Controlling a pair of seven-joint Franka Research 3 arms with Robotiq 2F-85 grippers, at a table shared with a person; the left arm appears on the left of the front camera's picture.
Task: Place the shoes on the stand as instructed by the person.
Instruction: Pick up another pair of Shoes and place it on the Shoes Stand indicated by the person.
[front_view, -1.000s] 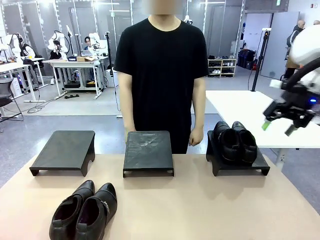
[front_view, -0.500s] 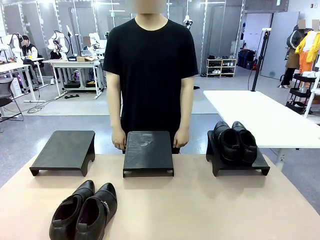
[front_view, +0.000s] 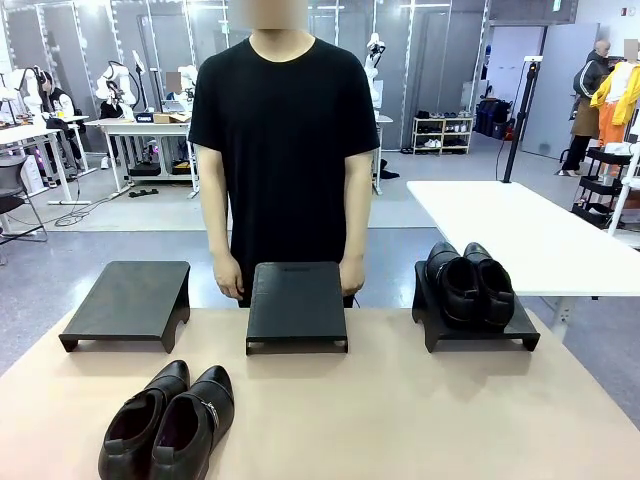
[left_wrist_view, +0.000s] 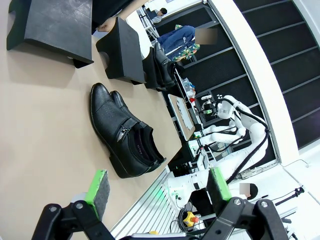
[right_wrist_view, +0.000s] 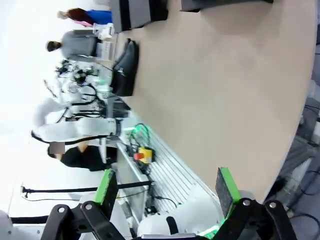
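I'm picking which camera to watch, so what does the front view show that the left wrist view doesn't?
Front view: the person standing upright behind the middle stand, with a hand by each far corner. Left wrist view: the left gripper, jaws open and holding nothing. Both share the buckle pair on the table and the other pair on the right stand.

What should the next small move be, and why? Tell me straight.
Probably bring the open left gripper down toward the buckle pair, which lies on the table nearest that arm. The other pair already sits on the right stand. The person's hands flank the middle stand, likely the target.
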